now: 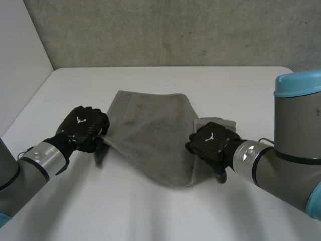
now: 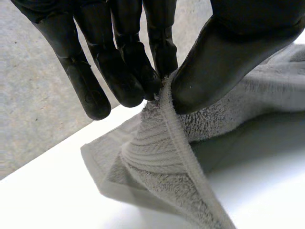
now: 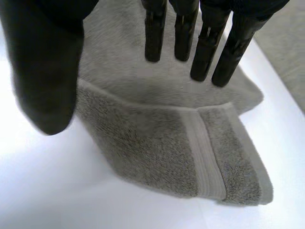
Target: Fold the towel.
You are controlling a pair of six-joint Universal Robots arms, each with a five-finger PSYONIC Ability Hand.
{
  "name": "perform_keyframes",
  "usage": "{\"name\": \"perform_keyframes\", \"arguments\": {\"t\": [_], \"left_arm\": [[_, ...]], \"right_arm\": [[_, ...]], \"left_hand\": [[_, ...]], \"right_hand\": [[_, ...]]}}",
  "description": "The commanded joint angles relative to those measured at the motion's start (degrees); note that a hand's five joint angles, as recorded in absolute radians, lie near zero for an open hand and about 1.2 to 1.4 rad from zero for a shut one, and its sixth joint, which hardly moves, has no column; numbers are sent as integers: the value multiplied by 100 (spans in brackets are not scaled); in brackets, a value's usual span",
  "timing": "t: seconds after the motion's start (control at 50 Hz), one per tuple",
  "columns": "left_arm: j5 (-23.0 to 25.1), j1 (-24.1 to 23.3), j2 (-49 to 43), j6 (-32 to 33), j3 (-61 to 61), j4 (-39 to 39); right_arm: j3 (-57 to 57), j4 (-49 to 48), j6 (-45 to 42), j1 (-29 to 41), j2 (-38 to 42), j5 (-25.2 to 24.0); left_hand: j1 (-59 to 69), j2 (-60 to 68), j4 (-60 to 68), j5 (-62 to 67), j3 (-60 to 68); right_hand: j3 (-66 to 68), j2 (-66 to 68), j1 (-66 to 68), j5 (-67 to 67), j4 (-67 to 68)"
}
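A grey towel (image 1: 150, 135) lies rumpled on the white table (image 1: 150, 211), partly folded over itself. My left hand (image 1: 84, 128) holds the towel's left edge lifted off the table. In the left wrist view that hand's fingers (image 2: 138, 81) and thumb pinch the hemmed edge of the towel (image 2: 167, 157). My right hand (image 1: 213, 142) hovers at the towel's right side. Seen from the right wrist, its fingers (image 3: 205, 52) are straight and spread above a folded corner of the towel (image 3: 190, 152), touching nothing.
A grey concrete wall (image 1: 165, 30) runs behind the table. The table's left edge (image 1: 30, 100) meets a pale side wall. Bare white surface lies in front of the towel and beyond it.
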Motion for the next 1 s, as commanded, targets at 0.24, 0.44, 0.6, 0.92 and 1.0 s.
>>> {"name": "perform_keyframes", "arguments": {"t": [0.24, 0.44, 0.6, 0.92, 1.0], "left_arm": [[-37, 177, -14, 12, -6, 214], [-29, 186, 3, 12, -33, 205], [-20, 186, 170, 12, -138, 205], [-11, 195, 249, 12, -182, 205], [-11, 203, 249, 12, -182, 214]], "right_arm": [[-1160, -534, -8, -97, 663, -142], [-2849, -551, -467, 131, 2195, 60], [-3930, -507, -493, 140, 3372, 253], [-4906, -455, -748, 70, 4137, 701], [-4853, -437, -748, 53, 4137, 701]], "left_hand": [[717, 319, 215, 562, 328], [717, 319, 215, 562, 328], [717, 319, 215, 562, 328], [717, 319, 215, 562, 328], [717, 319, 215, 562, 328]], "right_hand": [[-874, -831, -879, -677, -874], [187, 230, 182, 385, 188], [423, 466, 418, 620, 423], [1381, 1424, 1376, 1579, 1382], [1532, 1575, 1527, 1730, 1533]]}}
